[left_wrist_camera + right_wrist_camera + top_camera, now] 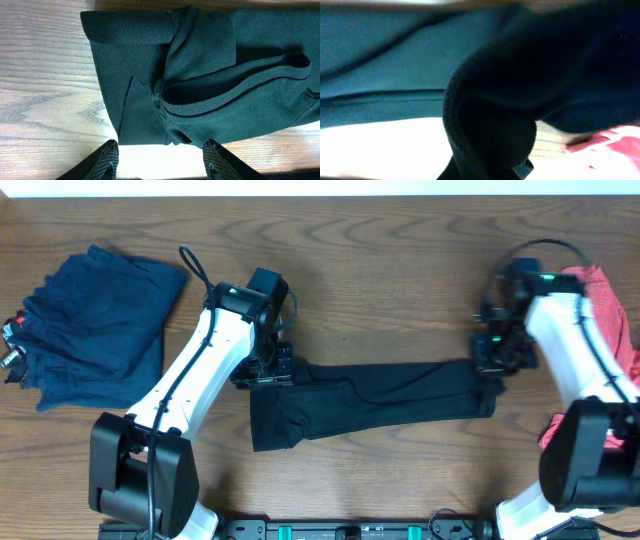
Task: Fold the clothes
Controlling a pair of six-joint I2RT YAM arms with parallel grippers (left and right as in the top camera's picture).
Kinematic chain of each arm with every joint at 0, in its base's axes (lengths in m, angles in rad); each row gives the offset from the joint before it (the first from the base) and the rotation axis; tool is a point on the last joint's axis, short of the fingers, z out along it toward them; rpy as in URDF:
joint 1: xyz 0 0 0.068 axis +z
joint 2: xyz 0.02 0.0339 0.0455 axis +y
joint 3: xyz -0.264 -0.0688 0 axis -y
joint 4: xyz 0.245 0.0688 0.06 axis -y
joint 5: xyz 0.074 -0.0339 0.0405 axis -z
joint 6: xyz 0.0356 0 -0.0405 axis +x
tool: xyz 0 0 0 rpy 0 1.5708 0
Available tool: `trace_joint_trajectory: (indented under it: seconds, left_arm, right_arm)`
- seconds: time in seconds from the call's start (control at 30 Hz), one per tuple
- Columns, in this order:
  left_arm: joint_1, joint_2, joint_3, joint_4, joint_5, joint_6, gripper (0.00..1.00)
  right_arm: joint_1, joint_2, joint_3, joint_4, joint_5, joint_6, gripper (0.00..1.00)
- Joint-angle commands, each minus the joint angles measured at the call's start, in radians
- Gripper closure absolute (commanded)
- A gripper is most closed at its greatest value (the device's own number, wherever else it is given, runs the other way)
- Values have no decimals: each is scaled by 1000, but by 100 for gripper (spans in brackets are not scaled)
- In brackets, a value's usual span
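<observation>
Navy fabric comes first: the navy garment point(95, 330) sits at the far left of the wooden table point(400, 270) as a compact, roughly squared bundle with some creases, so I judge that piece done. Next to the right, the left gripper point(265, 372) hangs over the left end of the black top point(370, 395). In its wrist view the fingers point(106, 161) stand apart with nothing between them, just short of the near edge of the cloth, which here shows a tidy straight fold on the left and looser layered folds with a ribbed hem to the right. The black top lies across the middle of the table as a long, narrow band, already folded in lengthwise but not yet shortened. At its right end the right gripper point(493, 360) is closed, and a wad of black fabric bunched tight against the wrist camera suggests it is pinching that end; the fingers themselves are hidden by the cloth. Farthest right, the coral-red garment point(610, 310) lies loose and crumpled, partly under the right arm, unfolded. By my reckoning the task is somewhere near its middle: one piece finished, one part-folded, one untouched.
</observation>
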Motion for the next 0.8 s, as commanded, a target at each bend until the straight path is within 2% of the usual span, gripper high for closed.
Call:
trace_joint_trajectory:
  seconds: [0.0, 0.2, 0.4, 0.47, 0.5, 0.53, 0.6, 0.77]
  left_arm:
    - [1, -7, 13, 1, -16, -6, 43]
    - [1, -7, 13, 4, -16, -6, 43]
    - [0, -7, 13, 5, -16, -6, 43]
    - [0, -7, 13, 5, -16, -6, 42]
    - [0, -7, 13, 5, -16, -6, 42]
    - [0, -7, 13, 5, -16, -6, 42]
    - [0, -7, 13, 3, -16, -6, 42]
    - [0, -7, 13, -3, -16, -6, 41]
  right_arm:
    - [103, -7, 14, -20, 3, -5, 99]
    - [265, -6, -1, -42, 3, 11, 99]
    - [346, -6, -22, -28, 3, 18, 97]
    - [362, -6, -22, -28, 2, 18, 80]
    - [366, -6, -22, -23, -4, 18, 64]
    - [372, -6, -22, -13, -22, 18, 53]
    - [373, -6, -22, 6, -51, 18, 49]
    - [372, -6, -22, 34, -68, 22, 49]
